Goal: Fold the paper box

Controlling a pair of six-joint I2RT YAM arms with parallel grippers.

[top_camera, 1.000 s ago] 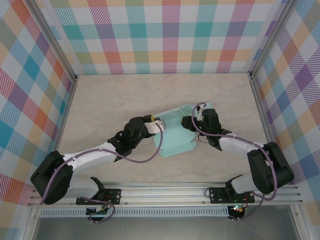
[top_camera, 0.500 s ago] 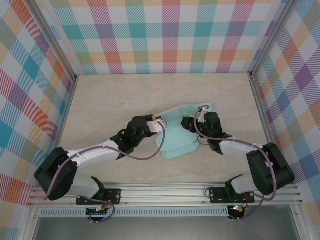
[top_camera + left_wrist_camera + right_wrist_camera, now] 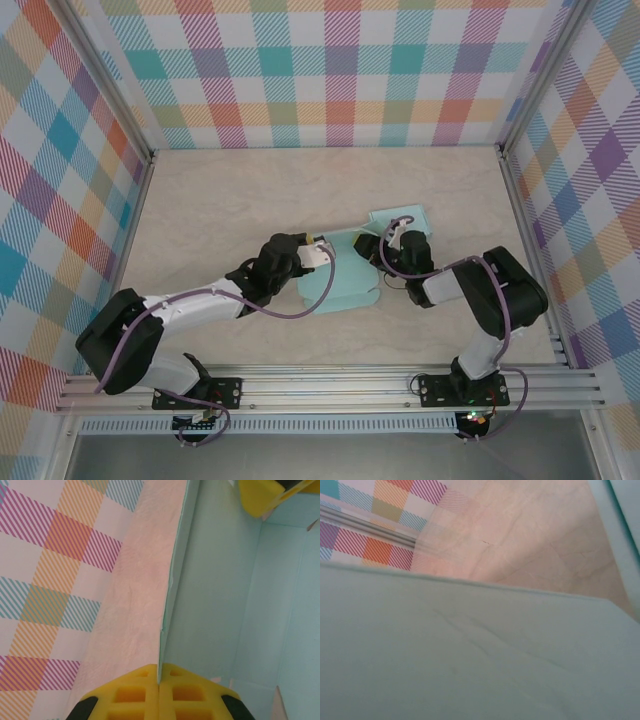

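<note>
table top (image 3: 230, 200): beige, marbled, lying flat, stretching from the near edge to the far edge.
far wall (image 3: 330, 70): pastel plaid panel, standing upright, meeting the table top along its far edge.
left wall (image 3: 50, 200): same plaid, closing off the left side.
right wall (image 3: 590, 200): same plaid, closing off the right side.
corner posts (image 3: 112, 92): silver metal strips, running up where the side walls are joining the far wall.
near rail (image 3: 330, 385): slotted aluminium bar, lying across the near edge, running left to right.
wrist views: table top and plaid wall showing in both, slightly blurred.
</note>
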